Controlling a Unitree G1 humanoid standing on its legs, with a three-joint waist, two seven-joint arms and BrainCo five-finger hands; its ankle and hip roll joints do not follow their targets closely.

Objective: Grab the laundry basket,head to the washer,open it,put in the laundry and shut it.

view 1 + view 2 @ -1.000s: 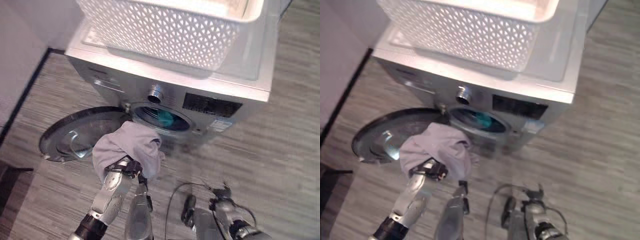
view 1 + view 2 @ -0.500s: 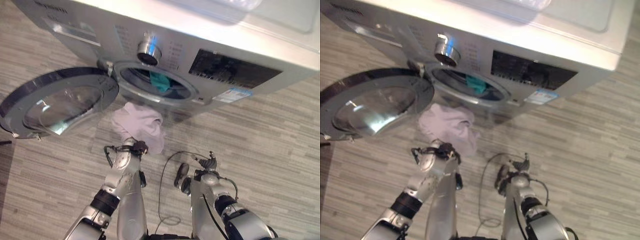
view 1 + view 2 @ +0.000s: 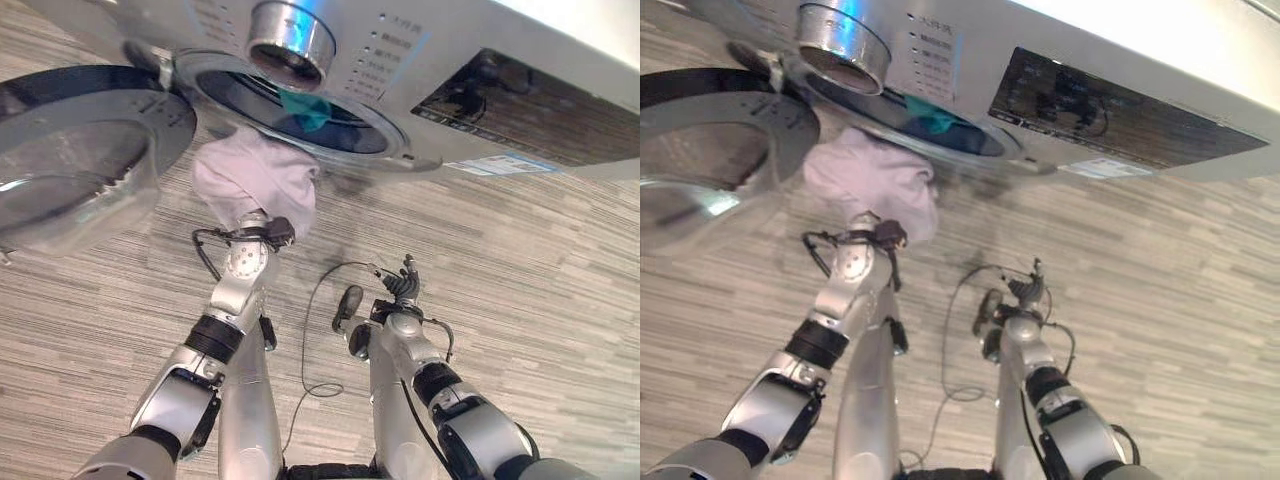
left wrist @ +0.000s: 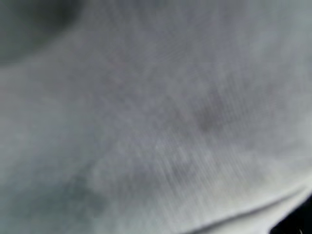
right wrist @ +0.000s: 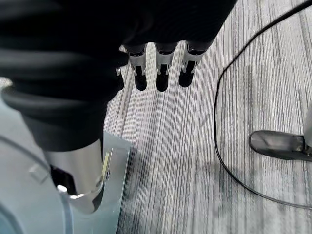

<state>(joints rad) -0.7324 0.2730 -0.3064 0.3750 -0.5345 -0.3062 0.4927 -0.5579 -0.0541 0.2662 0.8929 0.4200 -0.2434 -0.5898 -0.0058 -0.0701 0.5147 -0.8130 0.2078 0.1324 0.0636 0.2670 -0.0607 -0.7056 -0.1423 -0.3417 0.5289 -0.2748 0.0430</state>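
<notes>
Left eye view puts us right over the washer (image 3: 420,60), its round door (image 3: 80,150) swung wide open to our left and the drum mouth (image 3: 300,105) exposed under the silver knob (image 3: 290,35). We can see something teal (image 3: 305,108) already sitting inside the drum, at the upper edge of the opening. Our left robot hand (image 3: 255,235) is raised to the lower rim of that opening with a pale grey cloth (image 3: 250,175) bunched over it; the cloth touches the rim and hangs down toward the wood-patterned floor (image 3: 540,280). The fingers are buried in the fabric, so we cannot tell whether they are curled on it or not, and our left wrist view gives us grey knit cloth (image 4: 156,117) pressed right up against the lens. Our right robot hand (image 3: 395,290) hangs well above the floor, well apart from the washer and from the cloth. In our right wrist view its fingers (image 5: 161,73) point straight out side by side over the floorboards, relaxed, holding nothing.
</notes>
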